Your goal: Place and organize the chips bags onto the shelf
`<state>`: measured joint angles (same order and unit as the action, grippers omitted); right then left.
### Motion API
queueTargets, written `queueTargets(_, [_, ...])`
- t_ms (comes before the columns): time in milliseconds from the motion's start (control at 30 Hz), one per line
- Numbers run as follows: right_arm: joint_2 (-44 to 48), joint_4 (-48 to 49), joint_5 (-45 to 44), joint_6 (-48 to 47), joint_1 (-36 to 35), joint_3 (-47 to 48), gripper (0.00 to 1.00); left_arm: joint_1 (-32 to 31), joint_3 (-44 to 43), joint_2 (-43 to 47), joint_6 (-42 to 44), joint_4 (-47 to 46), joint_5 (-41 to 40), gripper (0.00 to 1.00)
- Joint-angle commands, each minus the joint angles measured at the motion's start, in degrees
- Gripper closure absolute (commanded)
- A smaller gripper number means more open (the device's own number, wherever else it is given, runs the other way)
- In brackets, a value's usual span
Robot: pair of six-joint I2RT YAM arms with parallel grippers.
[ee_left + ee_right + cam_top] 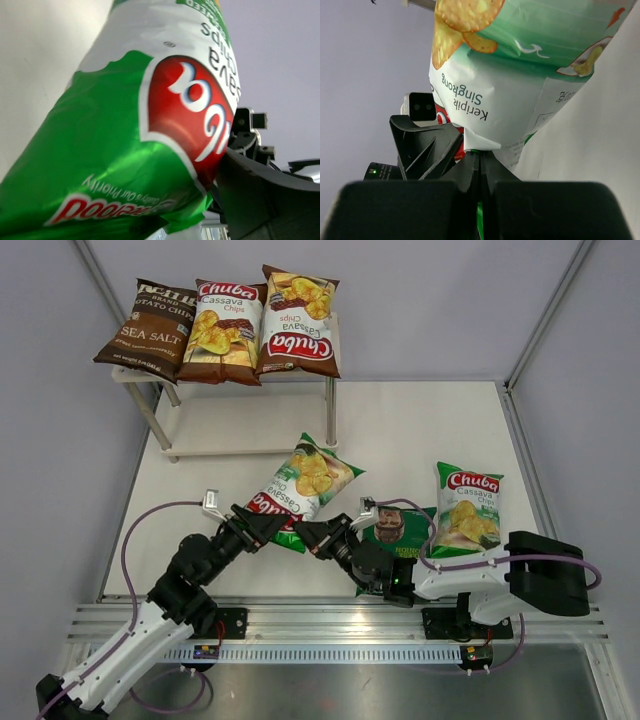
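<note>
My L gripper (264,530) is at the green Chuba bag (303,483) low corner, just in front of shelf (250,425); jaws are apart. R gripper (480,156) is clamped on the bag's side edge, prob. steadying it for a regrip.

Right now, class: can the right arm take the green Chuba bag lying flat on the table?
Probably not yet: the right hand is shut on the other green Chuba bag; the flat bag itself lies uncovered nearby.

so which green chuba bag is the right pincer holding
The middle green Chuba bag, its side edge pinched in the right pincer; the other green Chuba bag lies flat farther right.
</note>
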<state>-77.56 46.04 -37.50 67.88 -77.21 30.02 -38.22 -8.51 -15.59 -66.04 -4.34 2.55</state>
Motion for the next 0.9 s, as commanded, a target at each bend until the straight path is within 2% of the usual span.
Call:
queueTargets(0, [-2.86,10.47,-4.07,-3.36,-4.43,3.46,1.00,-0.28,-3.25,3.46,1.35,3.14,-2.27,0.18])
queueTargets(67, [-3.73,10.04,-4.60,-3.45,-5.05,3.99,1.00,-0.28,-3.18,5.91,1.70,5.55,-2.54,0.26])
queueTargets(100, [-4.09,10.12,-4.69,-3.54,-5.40,4.34,1.00,-0.28,-3.18,8.62,1.79,7.83,-5.50,0.39])
queueTargets(167, [-5.58,10.38,-4.69,-2.84,-5.76,4.69,1.00,-0.28,-2.74,11.63,1.53,9.87,-8.59,0.49])
queueTargets(200, [-6.02,10.65,-4.60,-2.75,-5.85,4.70,1.00,-0.28,-2.65,14.25,1.62,11.96,-9.57,0.60])
queueTargets(267, [-7.07,11.35,-4.60,-2.40,-5.94,4.70,1.00,-0.28,-2.74,15.24,1.97,13.65,-11.76,0.69])
queueTargets(300, [-7.34,11.70,-4.95,-2.31,-6.02,4.44,0.97,-0.28,-2.82,17.59,2.06,15.31,-12.47,0.71])
queueTargets(400, [-6.82,11.88,-6.53,-3.18,-6.11,4.00,0.73,-0.28,-3.44,18.93,2.49,18.12,-14.84,0.76])
queueTargets(500, [-4.01,10.74,-9.95,-5.21,-6.02,2.07,0.58,-0.28,-5.98,17.01,2.67,23.55,-18.79,0.83])
queueTargets(533, [-2.79,10.13,-11.10,-5.47,-6.02,1.36,0.47,-0.28,-6.77,16.13,2.58,24.89,-20.02,0.83])
queueTargets(600, [1.78,6.36,-14.44,-6.26,-5.93,-0.83,0.40,-0.28,-8.79,13.06,2.58,27.35,-23.70,0.85])
queueTargets(633, [3.54,1.38,-15.49,-6.61,-6.02,-1.28,0.34,-0.28,-9.15,12.26,3.19,27.28,-24.68,0.85])
queueTargets(767, [14.68,-13.21,-20.06,-6.61,-6.02,-1.72,0.27,-0.19,-9.94,7.26,5.83,21.14,-27.94,0.82])
queueTargets(800, [16.54,-14.74,-20.51,-6.88,-5.94,-2.68,0.27,-0.19,-10.12,4.81,6.79,16.60,-28.12,0.82])
queueTargets(867, [21.63,-17.37,-21.39,-8.02,-6.02,-4.61,0.26,-0.10,-11.35,1.37,8.38,13.15,-28.91,0.81])
